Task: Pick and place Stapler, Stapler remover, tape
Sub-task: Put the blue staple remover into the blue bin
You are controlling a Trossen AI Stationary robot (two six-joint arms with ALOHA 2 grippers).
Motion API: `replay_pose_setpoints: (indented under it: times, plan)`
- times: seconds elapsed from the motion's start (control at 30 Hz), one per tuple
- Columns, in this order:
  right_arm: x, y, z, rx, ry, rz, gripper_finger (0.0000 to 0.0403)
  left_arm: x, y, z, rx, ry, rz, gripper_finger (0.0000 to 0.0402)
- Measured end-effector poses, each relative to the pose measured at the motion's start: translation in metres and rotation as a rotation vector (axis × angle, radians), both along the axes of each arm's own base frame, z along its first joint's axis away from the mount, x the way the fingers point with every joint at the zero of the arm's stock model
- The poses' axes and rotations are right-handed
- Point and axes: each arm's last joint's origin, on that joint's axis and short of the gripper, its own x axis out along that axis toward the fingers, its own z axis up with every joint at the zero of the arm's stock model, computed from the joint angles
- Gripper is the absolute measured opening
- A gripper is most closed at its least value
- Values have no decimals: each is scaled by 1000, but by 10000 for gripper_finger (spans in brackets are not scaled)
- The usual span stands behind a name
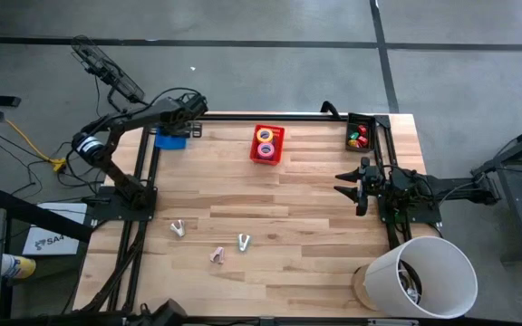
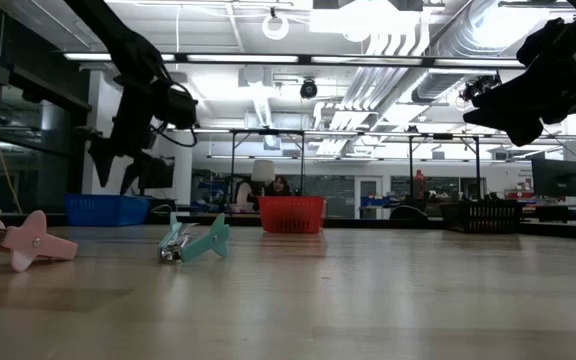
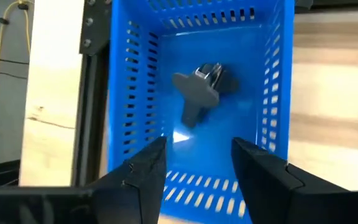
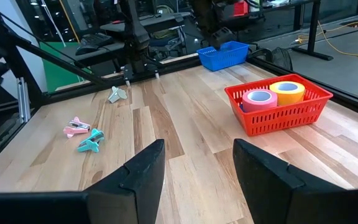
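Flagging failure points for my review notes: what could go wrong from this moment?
1. The left gripper hangs open just above the blue basket, where a grey staple remover lies; a careless retreat might clip the wall.
2. Three staple removers lie loose near the table's front, small and awkward to grip.

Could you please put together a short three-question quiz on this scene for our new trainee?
1. True or false: the left gripper hangs open above the blue basket.
2. Which tape rolls lie in the red basket? A) pink and yellow B) two blue C) none
3. How many staple removers lie loose on the table?

Key:
1. True; a grey staple remover lies inside.
2. A
3. Three.
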Motion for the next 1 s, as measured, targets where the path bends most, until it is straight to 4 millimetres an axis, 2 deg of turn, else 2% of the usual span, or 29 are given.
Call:
replay_pose_setpoints:
  times: [0.27, 0.57, 0.8, 1.0]
  plan:
    - [0, 0, 0, 0, 1, 0, 181, -18, -27, 43, -42, -98, -130, 174]
    - [0, 0, 0, 0, 0, 0, 181, -37, -68, 85, -148, -380, -474, 175]
    - [0, 0, 0, 0, 0, 0, 181, -20, -97, 95, -161, -453, -716, 175]
    - [0, 0, 0, 0, 0, 0, 181, -1, -121, 95, -179, -498, -710, 175]
